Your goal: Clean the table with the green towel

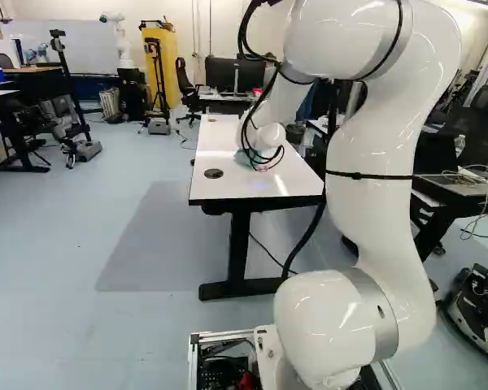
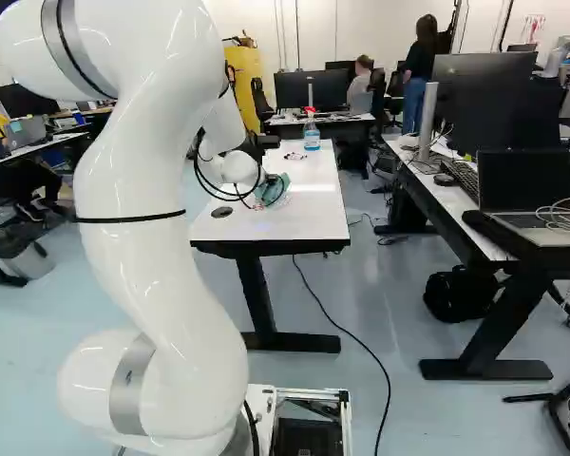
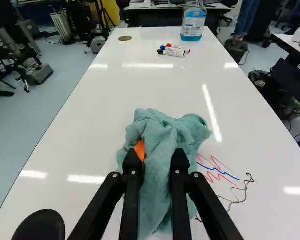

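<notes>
In the right base view the gripper (image 2: 270, 179) is low over the white table (image 2: 309, 220), its fingers largely hidden. The green towel (image 2: 279, 194) lies bunched on the tabletop beneath it. Seen from the wrist, the gripper (image 3: 160, 167) has both fingers closed around a fold of the towel (image 3: 165, 132), which spreads ahead of and under them; an orange pad shows at one finger. Red and blue scribbles (image 3: 217, 171) and a black squiggle (image 3: 240, 195) mark the tabletop beside the towel. Whatever is beneath the cloth is hidden.
Several markers (image 3: 174, 50) and a bottle of blue liquid (image 3: 194, 22) stand or lie farther along the table. Two round inserts (image 3: 40, 226) are set in its top. A desk with a laptop (image 2: 527, 195) is to the right. Another robot (image 1: 118, 36) stands far off.
</notes>
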